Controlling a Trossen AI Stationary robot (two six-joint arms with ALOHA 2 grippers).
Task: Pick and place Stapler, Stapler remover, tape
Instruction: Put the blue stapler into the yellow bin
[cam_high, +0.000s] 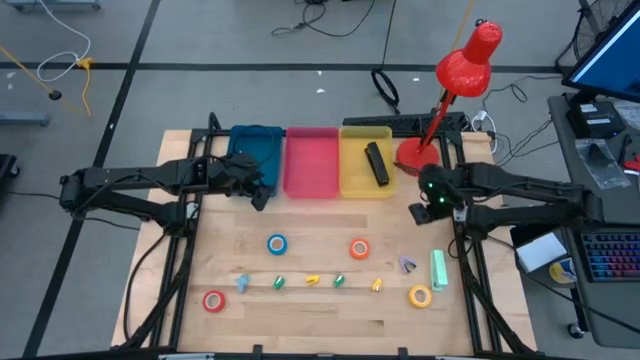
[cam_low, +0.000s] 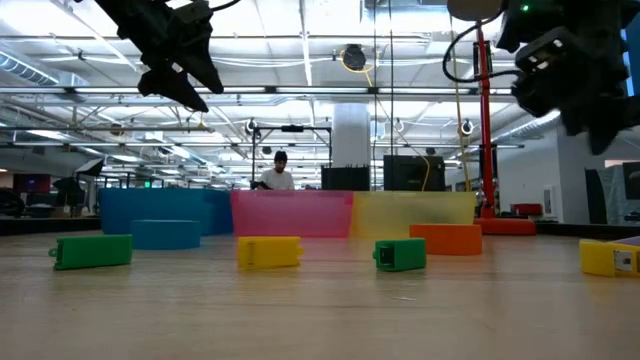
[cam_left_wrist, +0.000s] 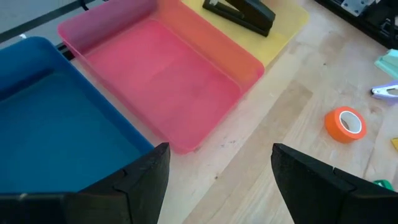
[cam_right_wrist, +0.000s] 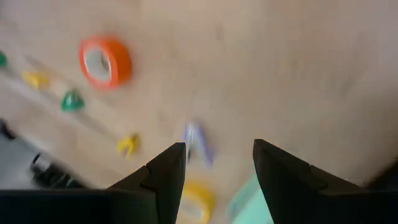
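Black stapler (cam_high: 376, 163) lies in yellow bin (cam_high: 352, 187), far right of bin row. Four tape rolls on table: blue tape (cam_high: 276, 244) and orange tape (cam_high: 359, 249) mid-table, red tape (cam_high: 213, 300) near left, yellow tape (cam_high: 420, 296) near right. Purple remover (cam_high: 406, 265) just left of green block (cam_high: 438, 270).

Left gripper (cam_high: 259, 195) over near edge of blue bin (cam_high: 255, 143), fingers apart, holding nothing. Right gripper (cam_high: 419, 212) by red lamp (cam_high: 455, 85), above remover, fingers apart, empty.

No readable labels or writing.
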